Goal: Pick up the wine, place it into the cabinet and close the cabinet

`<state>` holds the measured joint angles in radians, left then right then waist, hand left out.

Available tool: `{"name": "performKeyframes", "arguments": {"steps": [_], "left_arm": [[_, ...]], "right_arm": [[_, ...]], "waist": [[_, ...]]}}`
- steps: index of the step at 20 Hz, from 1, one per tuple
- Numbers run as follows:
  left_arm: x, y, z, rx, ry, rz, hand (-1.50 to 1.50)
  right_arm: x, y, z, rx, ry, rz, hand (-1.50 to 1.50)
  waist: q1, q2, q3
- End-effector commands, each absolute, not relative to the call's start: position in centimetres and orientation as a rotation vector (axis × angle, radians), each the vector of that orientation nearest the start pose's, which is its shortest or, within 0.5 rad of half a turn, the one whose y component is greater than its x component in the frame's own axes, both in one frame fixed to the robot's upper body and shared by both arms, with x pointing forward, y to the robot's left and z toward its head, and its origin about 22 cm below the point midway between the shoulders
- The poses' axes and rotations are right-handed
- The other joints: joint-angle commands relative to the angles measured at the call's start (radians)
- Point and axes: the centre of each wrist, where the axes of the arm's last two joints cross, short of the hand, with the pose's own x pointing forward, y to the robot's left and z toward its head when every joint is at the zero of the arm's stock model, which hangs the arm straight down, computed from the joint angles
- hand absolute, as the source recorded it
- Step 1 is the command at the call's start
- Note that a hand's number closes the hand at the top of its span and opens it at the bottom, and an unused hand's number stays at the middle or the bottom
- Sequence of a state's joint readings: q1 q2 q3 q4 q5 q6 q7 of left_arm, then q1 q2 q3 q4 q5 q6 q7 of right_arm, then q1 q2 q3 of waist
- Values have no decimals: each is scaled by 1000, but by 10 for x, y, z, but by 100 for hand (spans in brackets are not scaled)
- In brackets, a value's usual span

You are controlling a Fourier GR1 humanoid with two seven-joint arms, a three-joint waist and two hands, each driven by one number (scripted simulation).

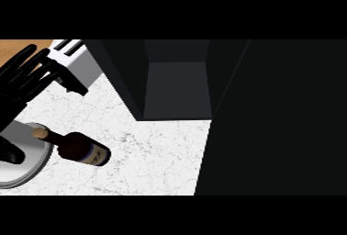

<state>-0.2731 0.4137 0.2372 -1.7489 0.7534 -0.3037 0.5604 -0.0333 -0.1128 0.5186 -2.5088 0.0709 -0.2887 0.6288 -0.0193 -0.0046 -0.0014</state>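
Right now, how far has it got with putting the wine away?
Done: the cabinet stands open. In hand: nothing; the left hand is open, apart from the wine bottle at the plate's edge. Left: grasp it, place it inside, close up.

A white stone counter top with fine grey speckles (149,156) carries a round grey plate (24,173) at its left edge. Behind the plate stands a white box-shaped object with dark slots (85,66), beside a brown wooden surface (13,46).
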Motion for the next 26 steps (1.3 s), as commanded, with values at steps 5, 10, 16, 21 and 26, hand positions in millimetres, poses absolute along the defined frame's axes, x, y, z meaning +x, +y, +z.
{"name": "performKeyframes", "arguments": {"steps": [5, 10, 16, 21, 26], "left_arm": [[268, 333, 111, -381, -1538, -173, -150], [268, 346, 73, -353, -1511, -156, -150], [260, 365, 52, -322, -1515, -174, -150], [270, 379, 54, -305, -1502, -179, -150], [262, 372, 7, -324, -1442, -192, -150]], "right_arm": [[88, -176, 218, 262, -1947, 126, -150], [83, -175, 220, 268, -1939, 132, -150], [88, -174, 216, 256, -1941, 136, -150], [90, -164, 216, 272, -1943, 126, -150], [87, -164, 213, 275, -1938, 148, -150]], "waist": [[4, -1, 0], [-6, -1, -2], [2, 1, 0], [5, 0, 0], [-4, 1, -1]]}}
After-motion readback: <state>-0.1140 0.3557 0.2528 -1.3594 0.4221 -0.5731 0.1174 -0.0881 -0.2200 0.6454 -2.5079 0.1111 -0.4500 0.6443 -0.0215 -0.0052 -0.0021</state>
